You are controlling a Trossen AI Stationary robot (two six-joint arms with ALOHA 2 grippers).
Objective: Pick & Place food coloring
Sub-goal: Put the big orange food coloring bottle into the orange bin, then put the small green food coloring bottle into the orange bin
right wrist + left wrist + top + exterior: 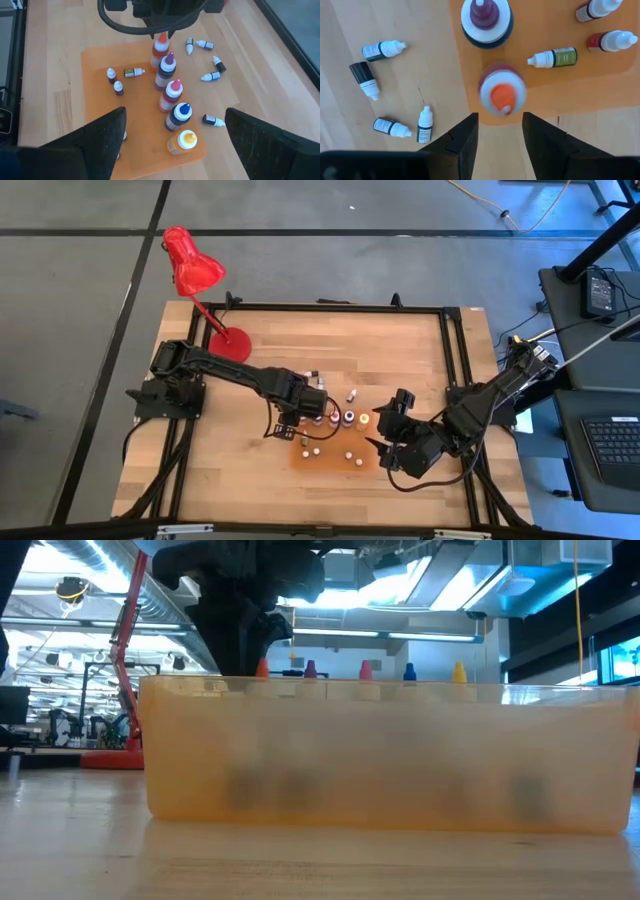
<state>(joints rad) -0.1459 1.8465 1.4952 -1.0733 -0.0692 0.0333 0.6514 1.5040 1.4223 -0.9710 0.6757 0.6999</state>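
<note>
Looking down, high view: left gripper over orange mat's far-left edge; right gripper at mat's right edge, fingers wide apart, empty.
Low view: translucent orange wall fills front; coloured bottle tips above rim; red lamp and room behind.
Left wrist view: fingers parted, straddling orange-capped bottle, no contact seen; small droppers lie on wooden table.
Right wrist view: five upright bottles in row on mat.
</note>
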